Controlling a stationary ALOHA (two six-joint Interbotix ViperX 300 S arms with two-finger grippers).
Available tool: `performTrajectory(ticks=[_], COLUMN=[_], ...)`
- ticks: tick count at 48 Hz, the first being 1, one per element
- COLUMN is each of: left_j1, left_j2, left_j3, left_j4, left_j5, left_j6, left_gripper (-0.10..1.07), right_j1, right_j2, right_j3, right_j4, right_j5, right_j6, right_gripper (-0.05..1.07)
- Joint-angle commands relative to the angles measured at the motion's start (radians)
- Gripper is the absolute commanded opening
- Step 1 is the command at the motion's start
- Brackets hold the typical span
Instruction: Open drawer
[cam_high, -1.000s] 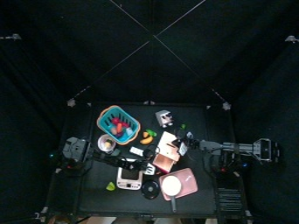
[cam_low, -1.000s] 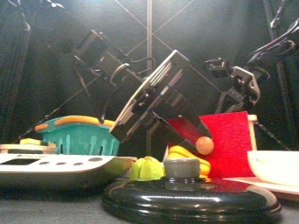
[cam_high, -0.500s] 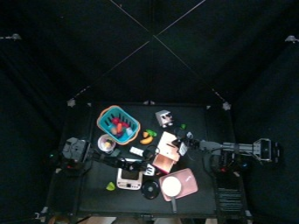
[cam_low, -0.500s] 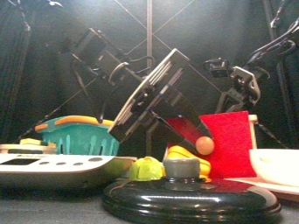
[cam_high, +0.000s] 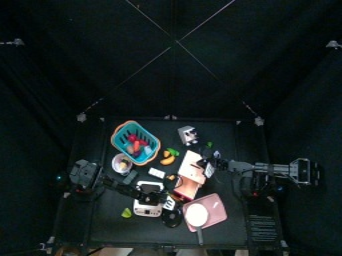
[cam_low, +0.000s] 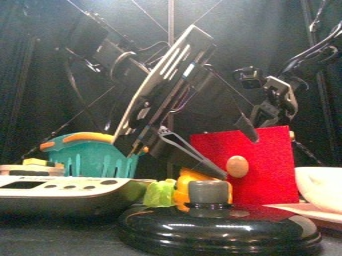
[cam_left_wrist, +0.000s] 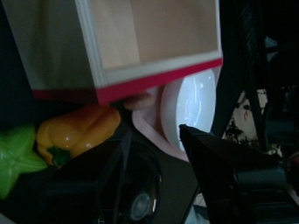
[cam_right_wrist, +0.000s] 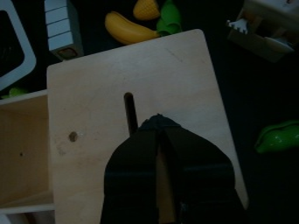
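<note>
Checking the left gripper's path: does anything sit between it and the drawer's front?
Nothing visible does. The left gripper stands open close before the drawer, facing its red front. The orange pepper lies off to one side, out of the way.

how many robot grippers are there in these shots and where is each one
2. The left gripper hangs with its jaws apart at the table's middle, beside the red-fronted box. The right gripper is over a wooden panel further right. None seems hidden.

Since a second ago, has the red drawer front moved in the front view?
Yes. The red drawer front has moved slightly to the right, judged against the still teal basket.
</note>
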Motion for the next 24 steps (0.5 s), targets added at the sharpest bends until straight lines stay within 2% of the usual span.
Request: performTrajectory(ticks=[1, 24], left_j1=[0.009, 0.017], left_j2=[-0.023, -0.084], left_j3=[-0.005, -0.008], left_j4=[0.020, 0.175], left_j5=[-0.023, -0.061], left_j6=[0.002, 0.003], left_gripper=[0.87, 0.87], right_j1=[-0.006, -0.006], right_j2=[0.012, 0.012], right_j3=[0.017, 0.017], right_j4=[0.002, 0.002], right_j5=[0.015, 0.014], right_j6=[0.002, 0.002], right_gripper=[0.29, 0.29])
